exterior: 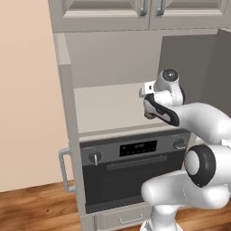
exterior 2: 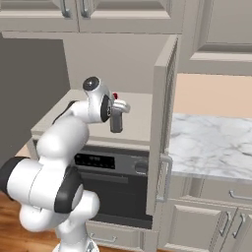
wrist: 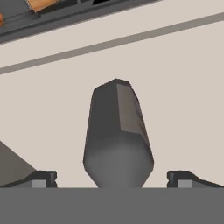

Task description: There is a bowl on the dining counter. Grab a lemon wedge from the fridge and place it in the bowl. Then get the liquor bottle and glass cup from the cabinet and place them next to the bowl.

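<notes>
The liquor bottle (exterior 2: pixel 116 122), dark grey with a red cap, stands on the beige shelf of the open cabinet (exterior 2: pixel 59 115). My gripper (exterior 2: pixel 118 109) reaches in level with it, its white hand across the bottle's upper part. In the hand view the dark bottle (wrist: pixel 117 131) sits between my two fingertips (wrist: pixel 43 178), with a gap on each side. My gripper (wrist: pixel 111 178) is open and nothing is held. The glass cup, bowl, lemon wedge, fridge and dining counter are out of view.
A black built-in oven (exterior: pixel 131 167) sits just under the shelf. The cabinet's doors stand open at the left (exterior: pixel 67 135) and right (exterior 2: pixel 165 123). A marble-topped wall counter (exterior 2: pixel 211 142) with beige drawers lies to the right. More shut cabinet doors (exterior: pixel 103 11) hang above.
</notes>
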Robot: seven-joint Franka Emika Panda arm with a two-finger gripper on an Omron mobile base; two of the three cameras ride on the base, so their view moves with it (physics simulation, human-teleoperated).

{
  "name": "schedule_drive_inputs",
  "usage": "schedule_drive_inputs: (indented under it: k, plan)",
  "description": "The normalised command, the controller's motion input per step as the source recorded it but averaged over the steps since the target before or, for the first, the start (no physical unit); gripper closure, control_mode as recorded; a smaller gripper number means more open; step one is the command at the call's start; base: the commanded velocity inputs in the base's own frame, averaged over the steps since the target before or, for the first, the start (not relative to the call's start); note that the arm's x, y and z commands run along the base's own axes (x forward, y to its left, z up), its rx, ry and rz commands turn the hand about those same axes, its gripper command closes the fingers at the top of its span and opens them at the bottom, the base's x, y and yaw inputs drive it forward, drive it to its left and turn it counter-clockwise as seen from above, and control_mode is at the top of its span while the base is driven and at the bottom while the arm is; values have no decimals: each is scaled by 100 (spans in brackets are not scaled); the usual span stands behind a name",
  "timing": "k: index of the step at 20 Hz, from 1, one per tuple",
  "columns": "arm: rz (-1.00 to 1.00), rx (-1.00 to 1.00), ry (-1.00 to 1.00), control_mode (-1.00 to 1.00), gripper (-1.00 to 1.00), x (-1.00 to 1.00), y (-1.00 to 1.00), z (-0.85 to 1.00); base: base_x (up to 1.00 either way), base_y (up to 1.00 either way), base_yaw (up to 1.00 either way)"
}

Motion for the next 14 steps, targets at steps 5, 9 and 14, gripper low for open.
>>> schedule_drive_inputs:
  k: [5,9,14]
  plan:
    - [0,0,-5,-100,-100,21,0,-10,0,0,0]
    - [0,0,-4,-100,-100,17,0,0,0,0,0]
    - [0,0,0,-100,-100,14,0,-1,0,0,0]
